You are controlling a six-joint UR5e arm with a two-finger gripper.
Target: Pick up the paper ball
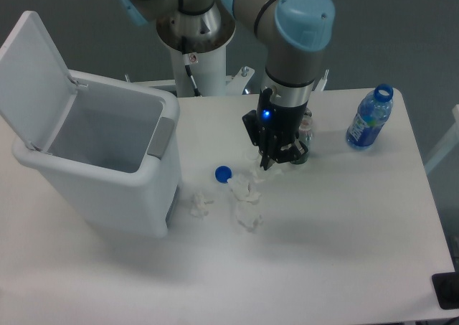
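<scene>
Camera view, fixed, looking down on the desk [344, 239]. Claw [271, 160] hangs off the arm w/ its fingers pointing down, tips close together; whether sth sits between them can't be told, dark tips blur into each other. Arm's wrist covers most of a small green bottle [303, 135] just right of the claw, only its cap and one side show. Dark object [446, 290] at the bottom right corner is cut off by the frame edge, can't ID it.

Paper ball [244, 190]: white, crumpled, low contrast vs the white desk, outline hard to trace. Lies just below-left of the claw tips, near but whether touching can't be told. A 2nd crumpled piece [248, 217] lies further below it, a 3rd [199, 203] well left of the claw by the bin's foot. Blue cap [223, 173] lies left of the claw, beside the paper ball.

White bin [100, 163] stands far left of the claw, lid [32, 74] flipped up; inside looks grey, no contents made out. Blue water bottle [368, 118] stands well right of the claw, cap on, neck closed.
</scene>
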